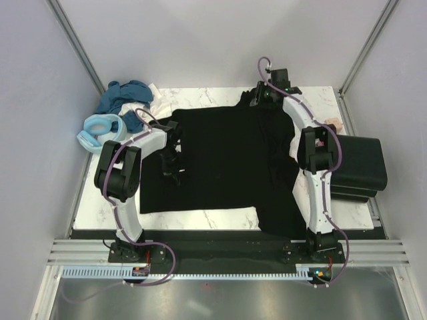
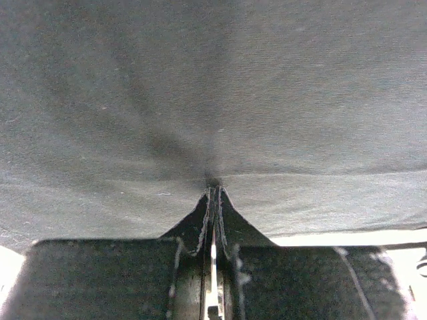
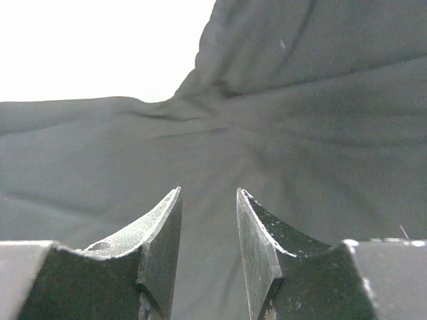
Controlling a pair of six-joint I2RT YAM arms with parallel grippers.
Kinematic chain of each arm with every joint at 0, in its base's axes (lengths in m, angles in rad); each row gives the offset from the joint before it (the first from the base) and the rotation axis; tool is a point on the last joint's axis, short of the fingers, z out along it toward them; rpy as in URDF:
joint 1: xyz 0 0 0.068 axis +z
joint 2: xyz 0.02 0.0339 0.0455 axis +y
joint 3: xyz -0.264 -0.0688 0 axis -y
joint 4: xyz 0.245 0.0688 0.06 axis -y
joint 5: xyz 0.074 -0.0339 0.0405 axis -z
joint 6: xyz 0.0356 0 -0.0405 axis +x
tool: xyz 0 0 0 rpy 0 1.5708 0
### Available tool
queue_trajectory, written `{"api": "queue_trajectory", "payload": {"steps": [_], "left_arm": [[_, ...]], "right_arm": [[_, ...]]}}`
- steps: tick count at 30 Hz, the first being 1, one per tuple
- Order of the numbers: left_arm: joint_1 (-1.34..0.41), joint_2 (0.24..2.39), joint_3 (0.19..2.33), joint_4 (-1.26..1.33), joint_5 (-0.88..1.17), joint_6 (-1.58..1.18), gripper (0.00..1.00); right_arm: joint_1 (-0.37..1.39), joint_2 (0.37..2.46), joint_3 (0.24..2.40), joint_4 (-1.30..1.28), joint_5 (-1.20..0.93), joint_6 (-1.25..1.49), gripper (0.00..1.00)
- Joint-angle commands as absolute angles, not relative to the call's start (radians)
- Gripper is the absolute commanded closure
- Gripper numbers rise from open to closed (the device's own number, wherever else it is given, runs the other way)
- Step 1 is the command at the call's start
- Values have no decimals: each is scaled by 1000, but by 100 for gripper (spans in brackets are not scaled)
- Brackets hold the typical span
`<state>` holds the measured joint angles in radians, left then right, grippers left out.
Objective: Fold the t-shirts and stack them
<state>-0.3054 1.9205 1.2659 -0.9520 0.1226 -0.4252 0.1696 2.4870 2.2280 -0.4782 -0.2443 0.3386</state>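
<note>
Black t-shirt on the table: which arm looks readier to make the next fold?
Left, probably. The left pincer is shut on a pinch of the black t-shirt near its edge on that side, so it could lift and fold straight away. The right pincer stands open above the cloth, gripping nothing.

A white marble table (image 1: 220, 217) carries a small pinkish-beige block (image 1: 331, 123) at its right edge, near the far corner.

The walls (image 1: 220, 40) are pale and plain. A white marble table (image 1: 213, 218) stands between them. Metal posts (image 1: 74, 37) run up the corners.
</note>
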Motion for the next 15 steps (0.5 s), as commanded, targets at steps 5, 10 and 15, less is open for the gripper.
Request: {"api": "queue_trajectory", "payload": {"steps": [5, 10, 15], "left_arm": [[-311, 1841, 1365, -907, 169, -448, 98], [-311, 1804, 1368, -900, 193, -434, 98], [-311, 1783, 1355, -887, 195, -420, 98]], "right_arm": [[179, 1840, 1815, -607, -66, 298, 54], [178, 1558, 1376, -809, 69, 304, 88], [186, 1391, 1123, -926, 103, 342, 100]]}}
